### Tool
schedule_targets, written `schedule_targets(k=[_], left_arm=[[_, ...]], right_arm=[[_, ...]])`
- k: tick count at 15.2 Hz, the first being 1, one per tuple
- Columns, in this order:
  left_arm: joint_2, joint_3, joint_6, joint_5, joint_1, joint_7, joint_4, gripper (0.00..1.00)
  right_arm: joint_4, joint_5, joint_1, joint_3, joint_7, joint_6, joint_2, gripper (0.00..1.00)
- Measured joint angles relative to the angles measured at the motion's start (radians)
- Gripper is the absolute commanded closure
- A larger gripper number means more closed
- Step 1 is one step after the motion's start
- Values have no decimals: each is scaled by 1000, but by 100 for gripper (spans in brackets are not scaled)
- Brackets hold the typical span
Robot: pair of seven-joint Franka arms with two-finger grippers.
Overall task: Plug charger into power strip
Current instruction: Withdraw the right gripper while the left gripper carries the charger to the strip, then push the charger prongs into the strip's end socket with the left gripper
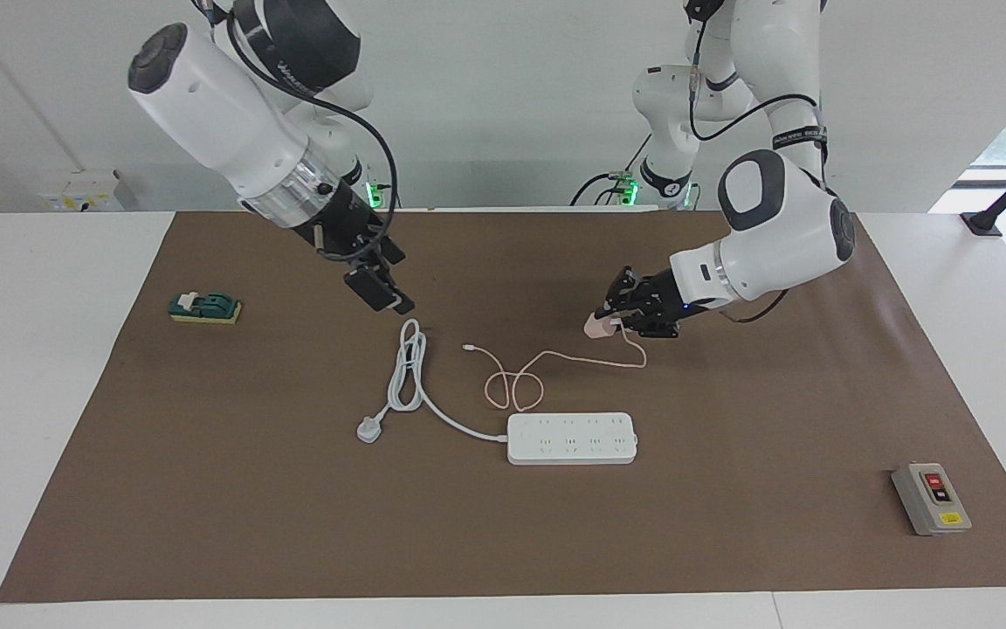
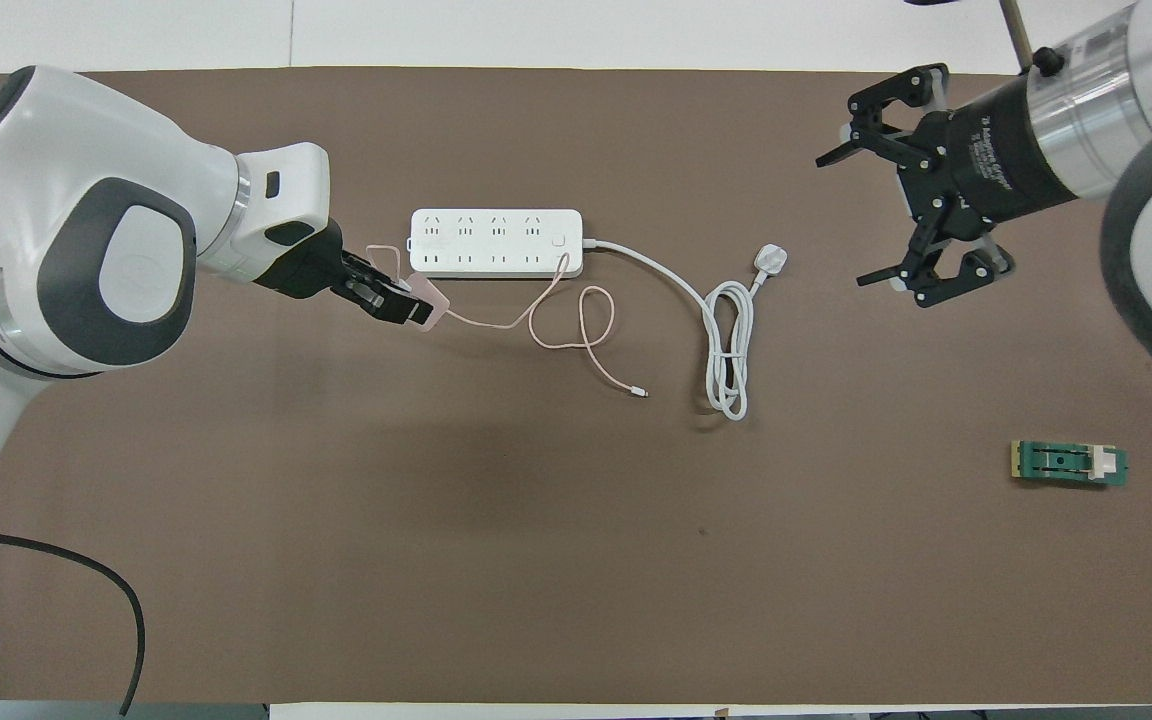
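While clamped in the left claw [image 1: 609, 322], charger [image 1: 596, 326] aloft, apart from power strip [image 1: 572, 438].

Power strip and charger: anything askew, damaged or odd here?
Nothing damaged. The power strip lies flat, sockets empty. The left gripper holds the charger above the mat; its pink cable trails in a loose loop beside the strip. The right gripper hangs open, empty, over bare mat.
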State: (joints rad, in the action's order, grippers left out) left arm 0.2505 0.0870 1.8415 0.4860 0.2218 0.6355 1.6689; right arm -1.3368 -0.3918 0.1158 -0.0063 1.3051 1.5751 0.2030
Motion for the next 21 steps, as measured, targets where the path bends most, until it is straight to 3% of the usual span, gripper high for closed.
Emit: schedule_targets(k=[6, 13, 17, 21], left_arm=[[5, 0, 103, -147, 56, 230, -6, 100], [23, 1, 250, -585, 121, 499, -10, 100], [39, 0, 404, -703, 139, 715, -9, 100], [66, 1, 499, -781, 146, 747, -7, 100]], right_arm=[[-1, 161, -87, -1, -454, -116, -64, 0], [-12, 320, -126, 0, -1086, -113, -80, 0], [-54, 337, -125, 1, -1223, -107, -97, 0], [-151, 338, -122, 5, -1231, -108, -166, 0]])
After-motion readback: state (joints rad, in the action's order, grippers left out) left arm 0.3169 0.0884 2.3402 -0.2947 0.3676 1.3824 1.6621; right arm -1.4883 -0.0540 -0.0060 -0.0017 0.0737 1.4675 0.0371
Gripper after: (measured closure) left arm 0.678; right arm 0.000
